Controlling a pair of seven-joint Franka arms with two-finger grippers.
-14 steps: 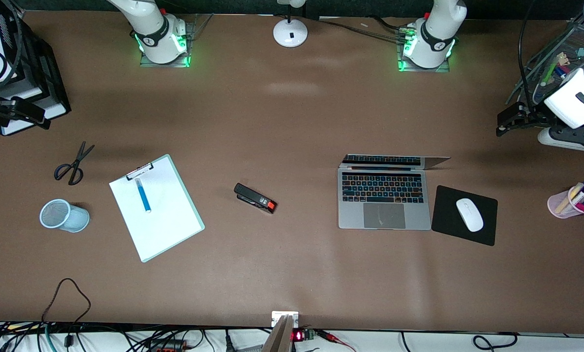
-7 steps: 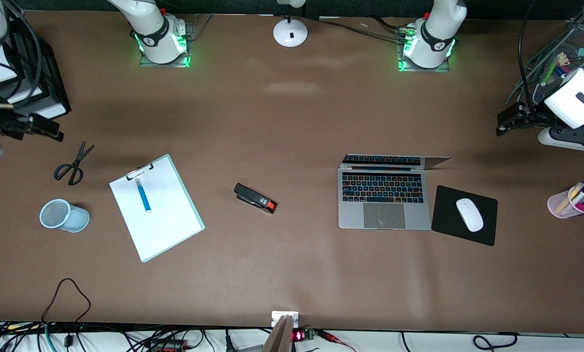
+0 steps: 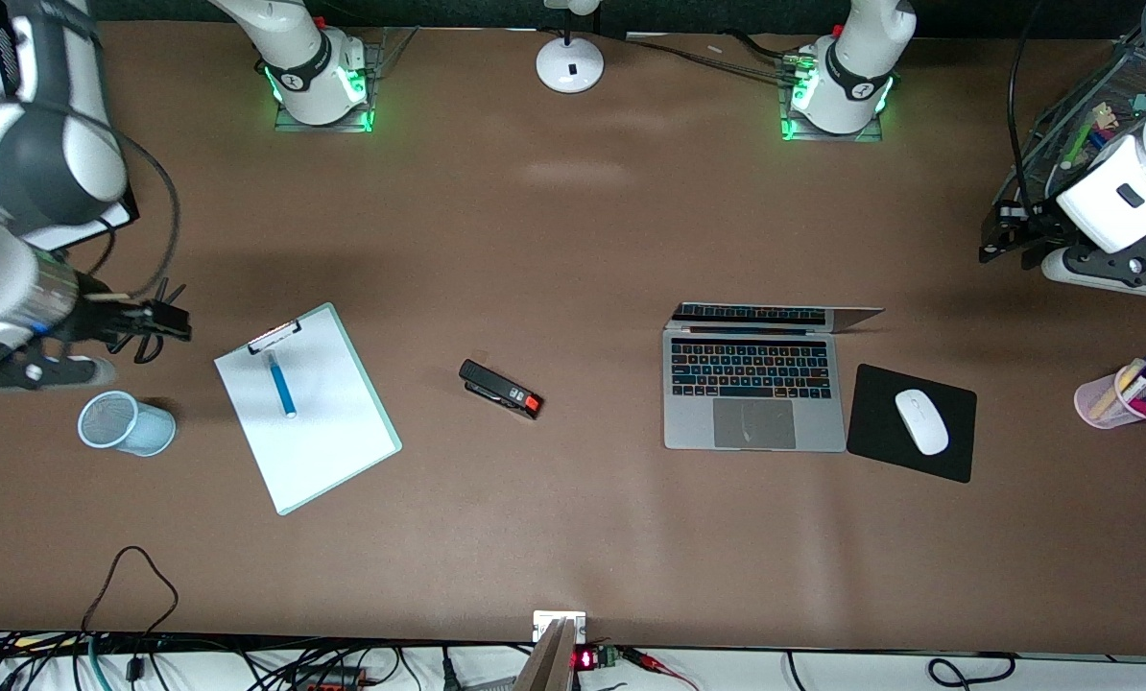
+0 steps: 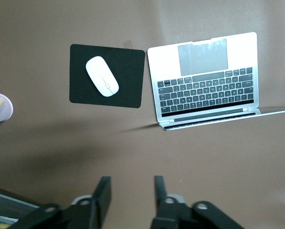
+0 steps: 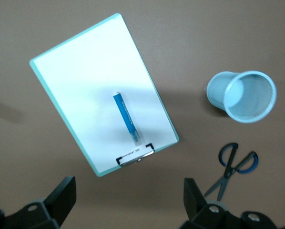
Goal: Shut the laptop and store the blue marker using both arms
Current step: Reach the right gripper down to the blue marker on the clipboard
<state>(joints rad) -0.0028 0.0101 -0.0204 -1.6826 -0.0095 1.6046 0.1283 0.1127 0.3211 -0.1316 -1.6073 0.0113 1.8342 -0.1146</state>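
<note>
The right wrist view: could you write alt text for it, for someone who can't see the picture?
Looking straight down at a brown table, a blue marker lies on white paper on a mint-edged clipboard. Beside the clipboard stand an empty light-blue mesh cup and blue-handled scissors. The right tool hangs above with its two black fingers spread wide, holding nothing.

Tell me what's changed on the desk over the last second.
The right gripper swung in from the table's edge to hover over the scissors, jaws open. The left gripper shifted slightly and narrowed, holding nothing. Laptop still open; blue marker unmoved on the clipboard.
</note>
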